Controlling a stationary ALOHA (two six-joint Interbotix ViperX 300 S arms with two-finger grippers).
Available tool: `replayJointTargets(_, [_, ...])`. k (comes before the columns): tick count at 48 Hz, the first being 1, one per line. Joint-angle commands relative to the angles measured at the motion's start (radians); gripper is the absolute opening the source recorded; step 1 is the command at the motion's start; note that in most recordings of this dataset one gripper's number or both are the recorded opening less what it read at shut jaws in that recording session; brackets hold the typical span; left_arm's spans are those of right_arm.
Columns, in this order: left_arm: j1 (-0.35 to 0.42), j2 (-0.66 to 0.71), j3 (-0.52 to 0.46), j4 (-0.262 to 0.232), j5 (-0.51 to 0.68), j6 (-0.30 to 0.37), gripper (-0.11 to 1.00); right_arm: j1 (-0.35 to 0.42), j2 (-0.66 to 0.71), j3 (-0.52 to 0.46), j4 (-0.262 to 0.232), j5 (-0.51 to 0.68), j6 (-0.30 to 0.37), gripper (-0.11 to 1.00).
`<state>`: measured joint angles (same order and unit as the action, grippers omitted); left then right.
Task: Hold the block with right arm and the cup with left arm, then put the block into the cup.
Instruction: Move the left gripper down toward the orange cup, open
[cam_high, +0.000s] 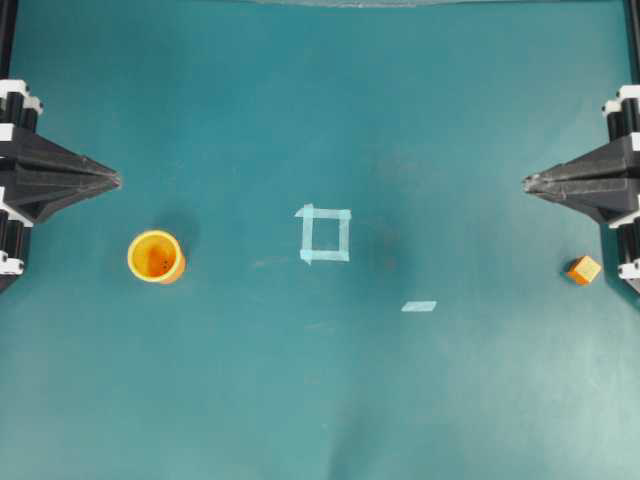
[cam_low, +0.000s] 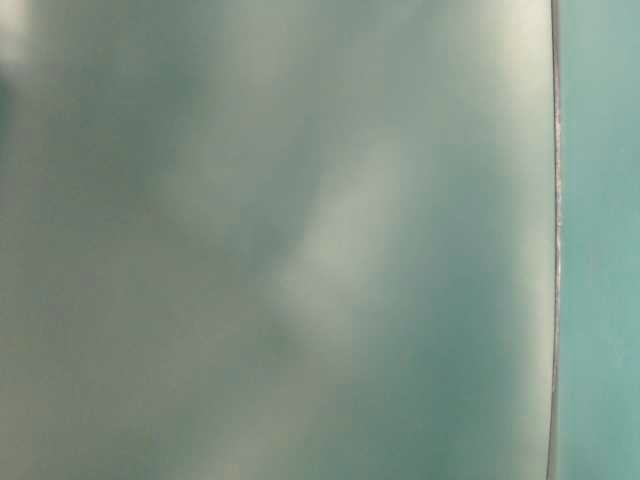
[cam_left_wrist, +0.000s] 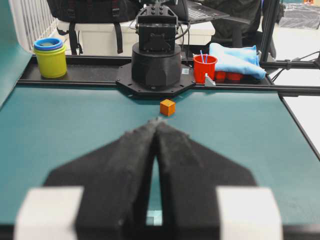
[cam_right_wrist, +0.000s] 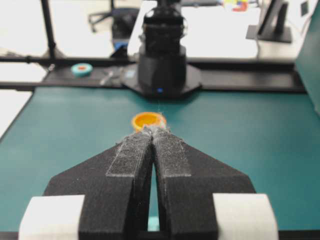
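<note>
The cup (cam_high: 156, 257) is yellow-orange and stands upright on the teal table at the left; it also shows far ahead as the cup (cam_right_wrist: 148, 120) in the right wrist view. The block (cam_high: 583, 270), a tiny orange cube, rests at the far right edge, seen across the table as the block (cam_left_wrist: 167, 107) in the left wrist view. My left gripper (cam_high: 117, 181) hovers at the left edge, above and left of the cup, shut and holding nothing. My right gripper (cam_high: 526, 183) sits at the right edge, up-left of the block, shut and holding nothing.
A pale tape square (cam_high: 325, 235) marks the table's middle, with a short tape strip (cam_high: 419, 306) to its lower right. Off the table are stacked yellow and blue cups (cam_left_wrist: 50, 57) and a red cup (cam_left_wrist: 205, 68). The table-level view is a blur.
</note>
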<state>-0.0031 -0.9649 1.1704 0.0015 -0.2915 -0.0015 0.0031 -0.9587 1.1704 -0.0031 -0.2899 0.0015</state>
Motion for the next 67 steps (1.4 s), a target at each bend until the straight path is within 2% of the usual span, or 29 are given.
replayJointTargets(1, [-0.005,0.002,-0.017,0.005,0.048,-0.012,-0.01,0.005,0.005,-0.026,0.003,-0.003,0.011,0.00])
replayJointTargets(4, [-0.005,-0.003,-0.021,0.006,0.095,-0.015,0.02,0.005,0.012,-0.040,0.003,0.032,0.011,0.01])
replayJointTargets(14, [-0.012,-0.028,-0.034,0.006,0.210,-0.015,0.04,0.005,0.057,-0.120,0.003,0.302,0.028,0.01])
replayJointTargets(19, [-0.014,-0.037,-0.035,0.005,0.235,-0.015,0.08,0.005,0.078,-0.149,0.005,0.402,0.074,0.02])
replayJointTargets(23, [-0.012,-0.040,-0.035,0.005,0.245,-0.015,0.13,0.005,0.091,-0.163,0.005,0.449,0.124,0.07])
replayJointTargets(30, [-0.012,-0.040,-0.035,0.005,0.262,-0.017,0.27,0.005,0.098,-0.172,0.005,0.499,0.210,0.31])
replayJointTargets(34, [-0.012,-0.040,-0.035,0.006,0.281,-0.017,0.40,0.005,0.100,-0.175,0.005,0.522,0.253,0.48])
replayJointTargets(40, [-0.014,-0.040,-0.035,0.005,0.316,-0.015,0.61,0.005,0.110,-0.184,0.005,0.595,0.325,0.61])
replayJointTargets(45, [-0.012,-0.040,-0.035,0.006,0.371,-0.018,0.75,0.003,0.132,-0.199,0.005,0.684,0.400,0.62])
replayJointTargets(51, [-0.014,-0.040,-0.035,0.006,0.459,-0.020,0.84,0.005,0.167,-0.216,0.005,0.793,0.505,0.64])
replayJointTargets(57, [-0.015,-0.038,-0.034,0.005,0.551,-0.020,0.87,0.005,0.201,-0.224,0.006,0.873,0.606,0.66])
replayJointTargets(62, [-0.032,-0.029,-0.031,0.005,0.614,-0.018,0.87,0.008,0.219,-0.225,0.005,0.902,0.649,0.68])
replayJointTargets(67, [-0.069,-0.014,-0.025,0.005,0.658,-0.018,0.87,0.014,0.238,-0.225,0.005,0.925,0.658,0.69])
